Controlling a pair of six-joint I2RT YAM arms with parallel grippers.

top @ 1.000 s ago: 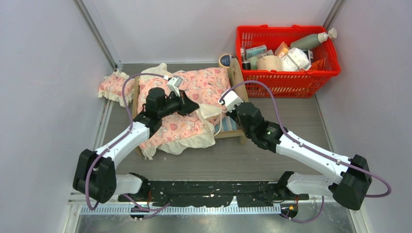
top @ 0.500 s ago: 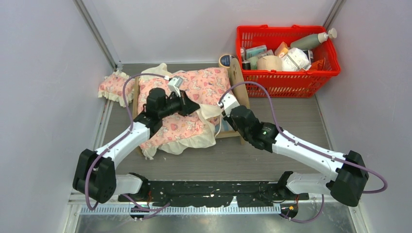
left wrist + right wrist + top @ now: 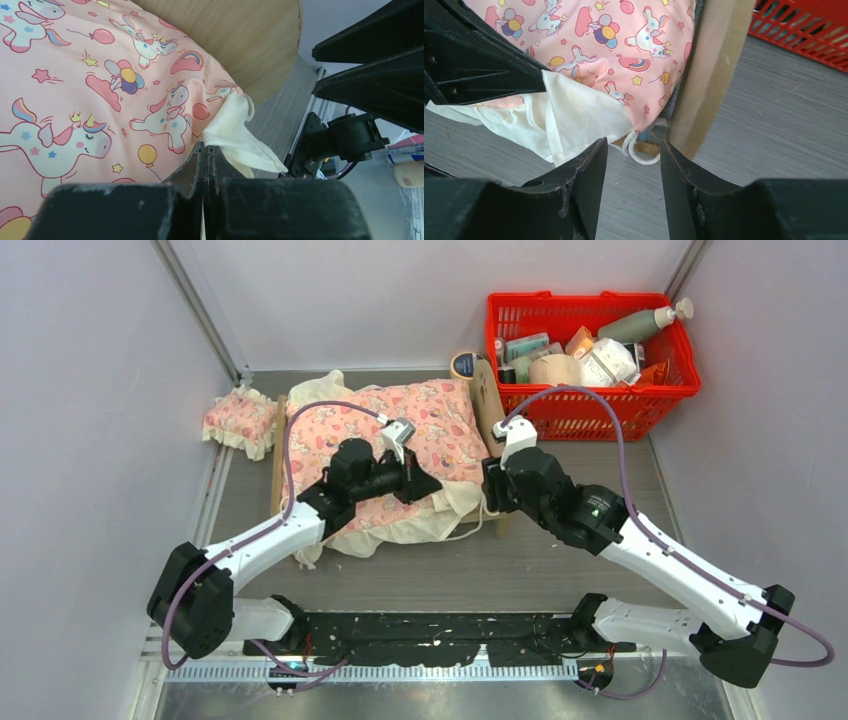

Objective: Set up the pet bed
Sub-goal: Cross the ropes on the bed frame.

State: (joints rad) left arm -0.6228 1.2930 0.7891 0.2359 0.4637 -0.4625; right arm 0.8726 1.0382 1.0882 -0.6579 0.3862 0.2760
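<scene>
The pet bed (image 3: 487,405) stands mid-table, its plywood headboard (image 3: 714,75) on the right. A pink unicorn blanket (image 3: 400,420) with a cream frill (image 3: 235,135) covers the bed and hides the mattress. My left gripper (image 3: 428,485) is over the bed's near right part, shut on the blanket's frilled edge (image 3: 207,150). Just right of it, at the headboard's near end, my right gripper (image 3: 488,490) is open. Nothing lies between its fingers (image 3: 594,165); the frill and a white cord loop (image 3: 644,155) are just beyond the tips.
A small pink frilled pillow (image 3: 240,420) lies on the table left of the bed. A red basket (image 3: 600,410) full of bottles and packets stands at the back right, with a round tin (image 3: 462,364) beside it. Grey walls close in on both sides.
My left gripper has carried the blanket's edge to the right and toward the near side of the bed. My right gripper has opened, let go of the frill and drawn back.
</scene>
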